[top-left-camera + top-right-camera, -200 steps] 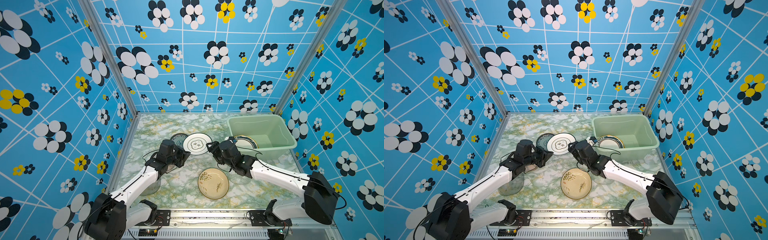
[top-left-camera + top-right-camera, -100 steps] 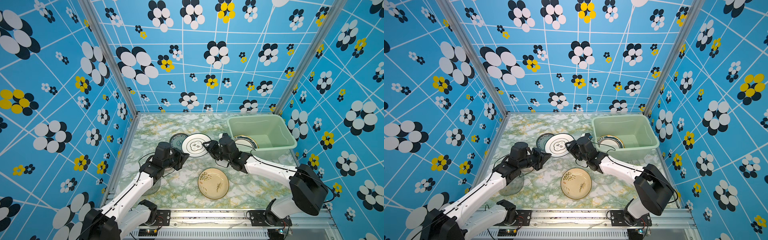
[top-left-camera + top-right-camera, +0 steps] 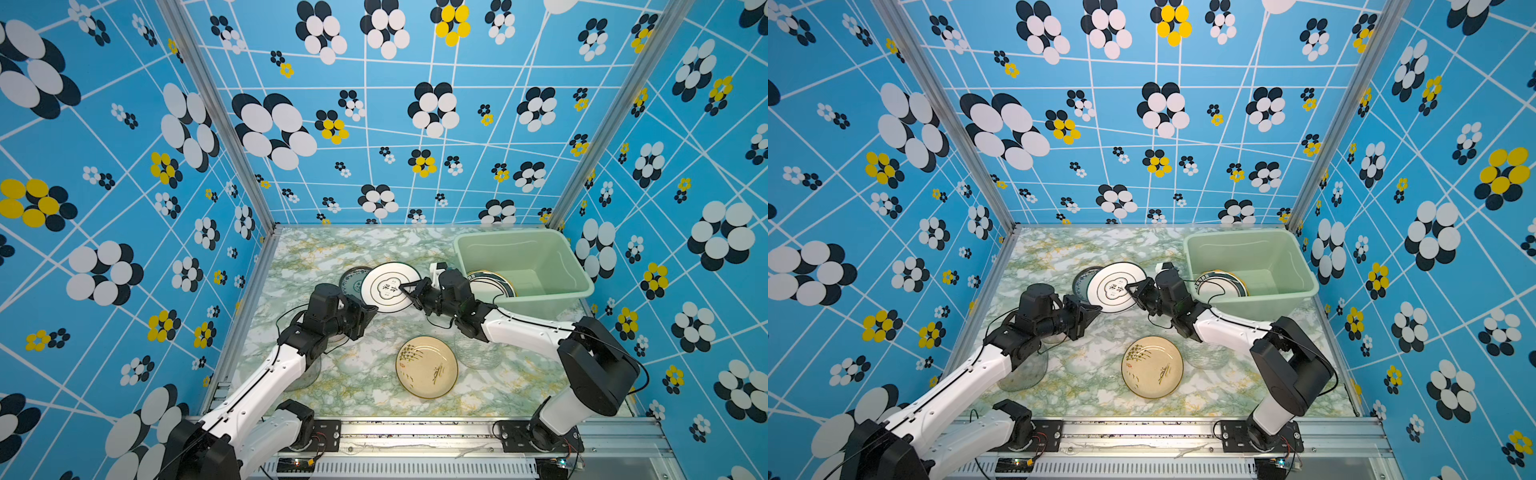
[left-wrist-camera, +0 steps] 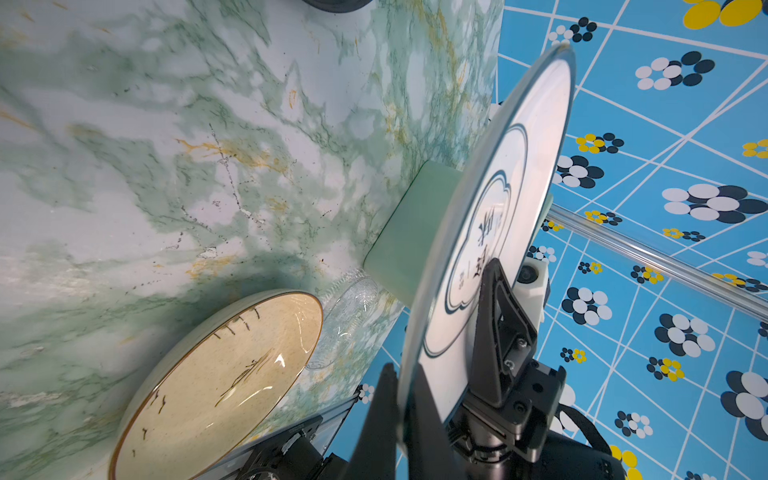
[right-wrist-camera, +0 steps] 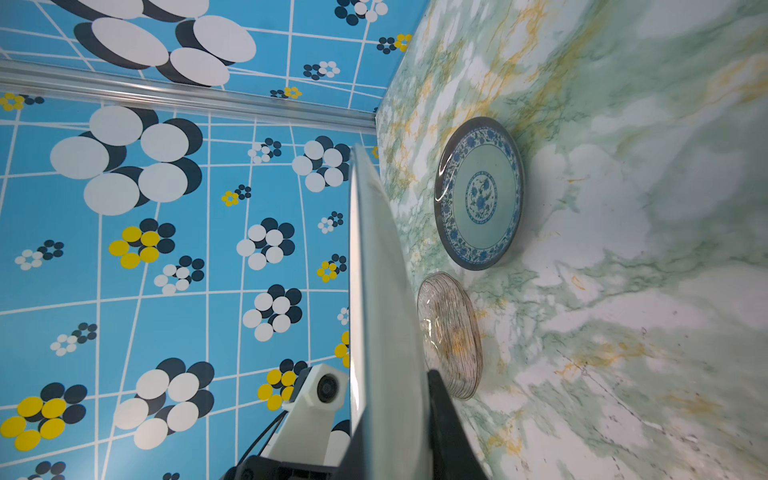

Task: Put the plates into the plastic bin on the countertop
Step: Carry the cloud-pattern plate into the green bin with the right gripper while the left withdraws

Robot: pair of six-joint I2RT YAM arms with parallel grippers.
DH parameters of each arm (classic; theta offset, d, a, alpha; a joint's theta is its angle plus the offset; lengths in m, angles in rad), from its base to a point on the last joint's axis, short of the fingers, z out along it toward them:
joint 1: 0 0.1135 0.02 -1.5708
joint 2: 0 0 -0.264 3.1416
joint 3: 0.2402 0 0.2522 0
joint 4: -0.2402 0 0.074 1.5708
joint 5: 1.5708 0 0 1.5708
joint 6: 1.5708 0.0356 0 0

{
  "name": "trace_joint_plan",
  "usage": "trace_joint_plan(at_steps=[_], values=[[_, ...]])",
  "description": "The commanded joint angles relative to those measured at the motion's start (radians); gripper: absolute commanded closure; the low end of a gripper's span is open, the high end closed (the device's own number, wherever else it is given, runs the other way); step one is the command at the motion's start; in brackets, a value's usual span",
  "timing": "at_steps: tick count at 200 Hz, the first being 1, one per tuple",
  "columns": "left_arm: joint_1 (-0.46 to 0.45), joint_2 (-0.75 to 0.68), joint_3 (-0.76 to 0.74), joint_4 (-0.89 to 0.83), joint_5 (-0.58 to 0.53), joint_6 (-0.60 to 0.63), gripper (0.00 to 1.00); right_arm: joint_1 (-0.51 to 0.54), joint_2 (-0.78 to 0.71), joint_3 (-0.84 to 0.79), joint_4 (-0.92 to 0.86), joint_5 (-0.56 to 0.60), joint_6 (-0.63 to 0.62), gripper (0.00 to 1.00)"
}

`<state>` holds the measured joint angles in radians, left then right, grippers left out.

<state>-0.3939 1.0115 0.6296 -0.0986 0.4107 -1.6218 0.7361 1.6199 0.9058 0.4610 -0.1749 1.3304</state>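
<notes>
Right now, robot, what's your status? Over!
Left gripper clamps white plate. Right gripper pinches opposite rim. Plate off the countertop; bin beside it. Nothing blocking.

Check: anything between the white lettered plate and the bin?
Only the right gripper in between. The white plate is held by the right pincer bin-side and the left pincer opposite; the left must release, then the plate clears the rim of the plastic bin.

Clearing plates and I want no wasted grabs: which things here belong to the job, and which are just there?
Job: white plate, gripped by left gripper and right gripper; blue plate; beige plate; left glass plate; right glass plate; rimmed plate in the bin; countertop.
Not the job: walls; posts; front rail. No loose clutter seen.
</notes>
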Motion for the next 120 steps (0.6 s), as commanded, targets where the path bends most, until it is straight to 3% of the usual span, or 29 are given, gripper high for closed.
trace_joint_plan(at_steps=[1,37,76,87,113,120], values=[[-0.011,-0.006,0.022,0.001,0.042,0.055,0.97,0.006,-0.018,0.024,0.061,-0.045,-0.006,0.89],[-0.015,-0.017,0.04,-0.017,0.033,0.08,0.88,0.006,-0.035,0.042,0.002,-0.034,-0.031,1.0],[-0.015,-0.053,0.087,-0.07,-0.001,0.14,0.58,-0.005,-0.094,0.097,-0.164,-0.014,-0.122,1.0],[-0.015,-0.067,0.116,-0.115,-0.018,0.174,0.45,-0.011,-0.119,0.122,-0.234,-0.015,-0.17,1.0],[-0.016,-0.108,0.171,-0.138,-0.053,0.257,0.28,-0.039,-0.193,0.159,-0.372,-0.014,-0.25,1.0],[-0.016,-0.122,0.184,-0.138,-0.062,0.28,0.18,-0.054,-0.216,0.167,-0.412,-0.018,-0.272,1.0]])
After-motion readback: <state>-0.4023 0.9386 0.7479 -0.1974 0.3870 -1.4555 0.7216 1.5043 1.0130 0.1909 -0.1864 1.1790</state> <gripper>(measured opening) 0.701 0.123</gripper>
